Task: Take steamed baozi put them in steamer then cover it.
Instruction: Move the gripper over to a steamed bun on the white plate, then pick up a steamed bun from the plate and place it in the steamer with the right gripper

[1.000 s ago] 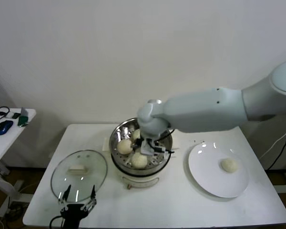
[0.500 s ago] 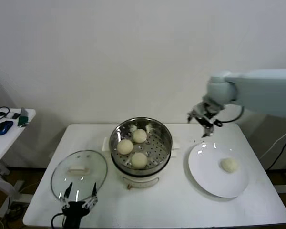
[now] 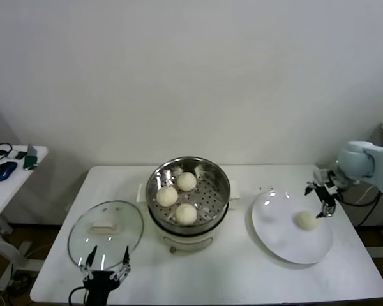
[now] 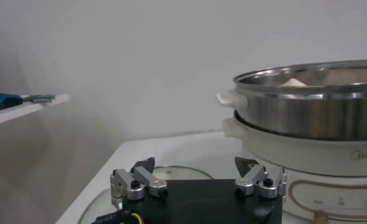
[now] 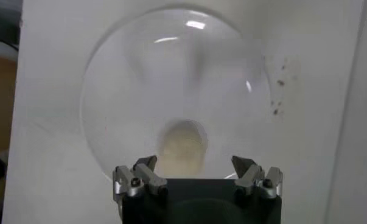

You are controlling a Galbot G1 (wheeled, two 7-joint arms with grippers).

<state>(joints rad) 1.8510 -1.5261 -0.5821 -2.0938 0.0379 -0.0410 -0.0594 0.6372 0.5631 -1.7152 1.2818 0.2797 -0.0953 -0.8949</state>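
Three cream-white baozi [image 3: 176, 197] lie in the shiny steel steamer [image 3: 219, 174] on its cream cooker base at the table's middle. A fourth baozi [image 3: 306, 220] lies on the white plate [image 3: 274, 229] at the right; it also shows in the right wrist view [image 5: 183, 143]. My right gripper [image 3: 324, 199] is open and empty, just above and to the right of that bun. The glass cover [image 3: 106, 228] with its cream handle lies flat at the front left. My left gripper [image 3: 105, 275] is open and empty at the front edge by the cover; the left wrist view shows the steamer [image 4: 311, 103].
A small side table [image 3: 13, 167] with a mouse and small items stands at the far left. The white work table [image 3: 210, 274] has bare surface in front of the steamer. A wall rises right behind the table.
My right gripper has left the steamer, swung right across the table and come down beside the bun on the plate. Three buns stay in the steamer. The left arm has not moved.
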